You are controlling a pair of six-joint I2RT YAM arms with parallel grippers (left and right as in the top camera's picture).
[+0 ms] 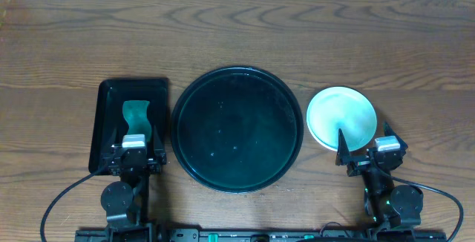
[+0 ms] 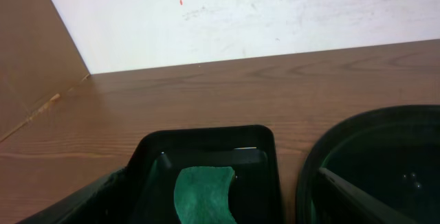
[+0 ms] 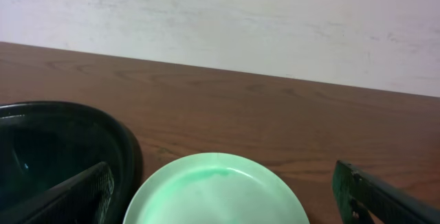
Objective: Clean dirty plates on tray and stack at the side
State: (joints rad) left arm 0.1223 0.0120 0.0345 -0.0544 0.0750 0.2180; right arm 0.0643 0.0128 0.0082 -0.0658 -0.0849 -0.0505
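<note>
The large round black tray [image 1: 237,128] sits mid-table with nothing on it; its rim also shows in the left wrist view [image 2: 357,152] and the right wrist view [image 3: 103,131]. A pale turquoise plate [image 1: 341,117] lies on the table right of the tray, also in the right wrist view [image 3: 216,193]; whether other plates lie under it I cannot tell. My right gripper [image 1: 364,149] is open just in front of the plate, its fingers spread to both sides [image 3: 227,210]. My left gripper [image 1: 136,153] is open over the near end of the small tray [image 2: 227,210], empty.
A small black rectangular tray [image 1: 107,97] left of the round tray holds a green sponge [image 1: 136,116], seen also in the left wrist view [image 2: 204,193]. A white wall runs behind the wooden table.
</note>
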